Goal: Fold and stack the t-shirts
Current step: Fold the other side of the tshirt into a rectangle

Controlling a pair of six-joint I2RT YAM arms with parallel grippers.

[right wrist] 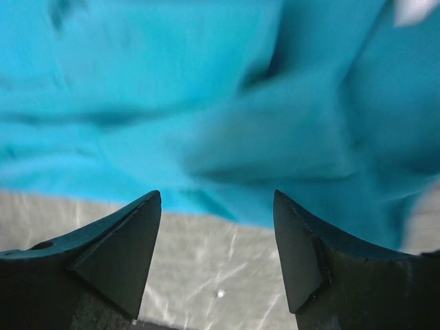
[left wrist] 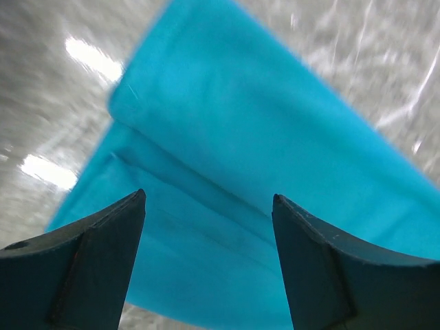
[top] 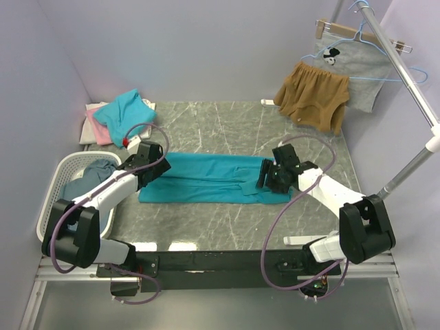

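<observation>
Left gripper (left wrist: 207,196) sits closest in its wrist view: both dark fingers (left wrist: 89,261) stand well apart, released, nothing between them. Below the gap lies the teal tee (left wrist: 261,158), with one folded layer lying over another and a straight fold edge running diagonally. Grey marble table (left wrist: 41,82) shows beyond the cloth's end. Right gripper (right wrist: 216,194) is likewise released, jaws wide, holding nothing. Its tips hang over the tee just inside its near edge, and the cloth ahead of them is rumpled and blurred. From the top view, the teal tee lies flat across the table's middle, folded lengthwise into a long band running left to right. The left gripper is over its left end and the right gripper over its right end, where a sleeve bunches up. At the back-left corner a second teal tee (top: 125,111) lies crumpled on a pink tee (top: 102,133), with a white tee (top: 89,122) beneath. A white basket (top: 49,189) stands at the table's left edge beside the left arm, with a blue tee (top: 88,173) inside. At back right, brown shorts (top: 313,96) and a grey garment (top: 356,69) on a blue hanger (top: 375,41) hang from a slanted rail (top: 407,72).
</observation>
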